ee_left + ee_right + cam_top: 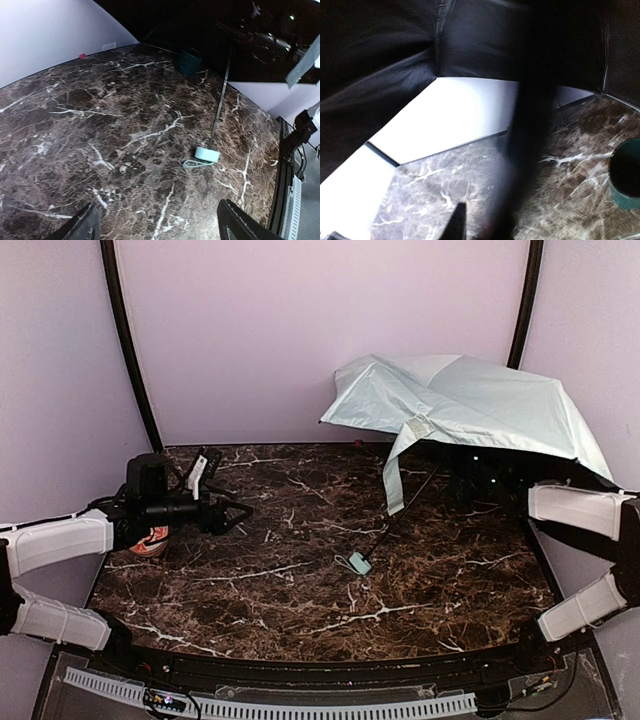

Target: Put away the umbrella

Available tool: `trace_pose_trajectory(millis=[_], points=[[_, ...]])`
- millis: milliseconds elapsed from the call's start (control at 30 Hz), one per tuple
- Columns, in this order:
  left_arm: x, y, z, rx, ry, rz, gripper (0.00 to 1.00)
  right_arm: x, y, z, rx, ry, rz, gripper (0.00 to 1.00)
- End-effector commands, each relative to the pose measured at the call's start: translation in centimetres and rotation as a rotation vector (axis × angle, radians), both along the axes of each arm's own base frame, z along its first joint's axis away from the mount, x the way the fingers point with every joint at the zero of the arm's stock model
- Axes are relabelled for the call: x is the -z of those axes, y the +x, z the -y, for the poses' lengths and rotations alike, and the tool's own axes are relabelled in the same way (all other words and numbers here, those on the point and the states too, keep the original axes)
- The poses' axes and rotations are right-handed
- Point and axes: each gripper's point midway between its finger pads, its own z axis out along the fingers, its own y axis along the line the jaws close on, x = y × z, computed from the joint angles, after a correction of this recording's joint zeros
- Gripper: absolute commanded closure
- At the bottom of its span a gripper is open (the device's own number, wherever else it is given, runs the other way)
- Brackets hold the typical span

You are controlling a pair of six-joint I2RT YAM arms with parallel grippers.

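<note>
With the umbrella (470, 405) open at the table's (250, 590) right rear, the left gripper (232, 512) spread empty, and the right gripper (477, 230), under the canopy (530, 415), nearly shut, the shaft (410, 502) likely needed a square, firm clamp before collapsing.

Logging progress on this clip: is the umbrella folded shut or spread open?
Spread open. The umbrella has its canopy fanned out over the right rear of the table, shaft extended, handle on the marble.
</note>
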Motion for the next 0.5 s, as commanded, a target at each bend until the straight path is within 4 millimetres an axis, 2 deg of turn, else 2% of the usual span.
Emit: trace_pose_trajectory(millis=[0, 133, 200, 267, 367, 467], points=[[-0.7, -3.3, 3.2, 0.168, -0.041, 0.026, 0.18, -6.2, 0.3, -1.6, -0.022, 0.020, 0.117, 1.00], [-1.7, -5.9, 5.9, 0.292, -0.054, 0.046, 0.18, -10.9, -0.3, -4.1, -0.074, -0.011, 0.129, 1.00], [-3.1, -6.4, 6.8, 0.322, -0.074, 0.058, 0.18, -13.9, -0.5, -4.9, -0.088, 0.012, 0.114, 1.00], [-5.0, -7.9, 8.4, 0.386, -0.098, 0.088, 0.18, -16.3, -0.7, -5.6, -0.110, 0.036, 0.063, 1.00], [-7.8, -8.9, 9.6, 0.416, -0.117, 0.162, 0.18, -18.9, -1.5, -6.7, -0.124, 0.024, -0.033, 1.00], [-9.6, -9.3, 10.0, 0.406, -0.144, 0.243, 0.17, -21.0, -3.1, -9.0, -0.197, 0.004, -0.067, 1.00]])
